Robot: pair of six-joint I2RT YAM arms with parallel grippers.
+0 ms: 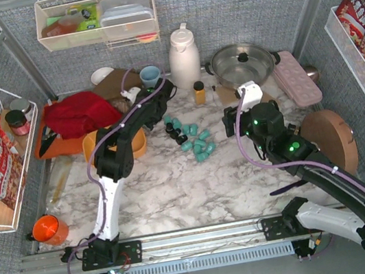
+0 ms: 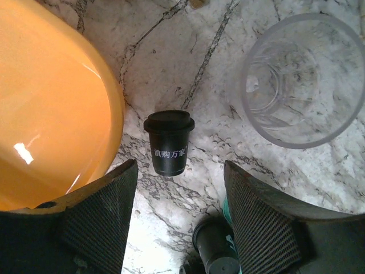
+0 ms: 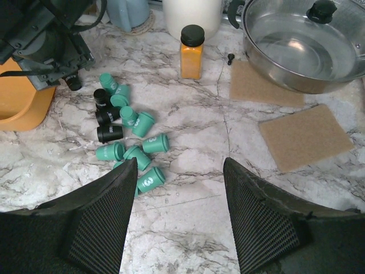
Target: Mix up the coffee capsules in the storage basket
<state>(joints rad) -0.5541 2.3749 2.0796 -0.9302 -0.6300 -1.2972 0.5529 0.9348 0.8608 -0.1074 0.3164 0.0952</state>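
Observation:
Several coffee capsules (image 1: 193, 140), mostly teal and a few black, lie in a loose pile on the marble table; the right wrist view shows them too (image 3: 128, 137). The orange storage basket (image 1: 93, 145) stands left of the pile, partly under my left arm, and looks empty in the left wrist view (image 2: 51, 103). My left gripper (image 1: 163, 109) is open and empty, low over the pile's far-left edge. One black capsule (image 2: 169, 142) lies just ahead of its fingers, another (image 2: 219, 251) by the right finger. My right gripper (image 1: 230, 124) is open and empty, right of the pile.
A clear cup (image 2: 302, 80) stands close to the right of the left gripper. An amber bottle (image 3: 192, 51), a white jug (image 1: 184, 57), a steel pot (image 3: 302, 51) and two brown mats (image 3: 305, 137) are behind and to the right. A blue mug (image 1: 151, 76) is behind the left gripper.

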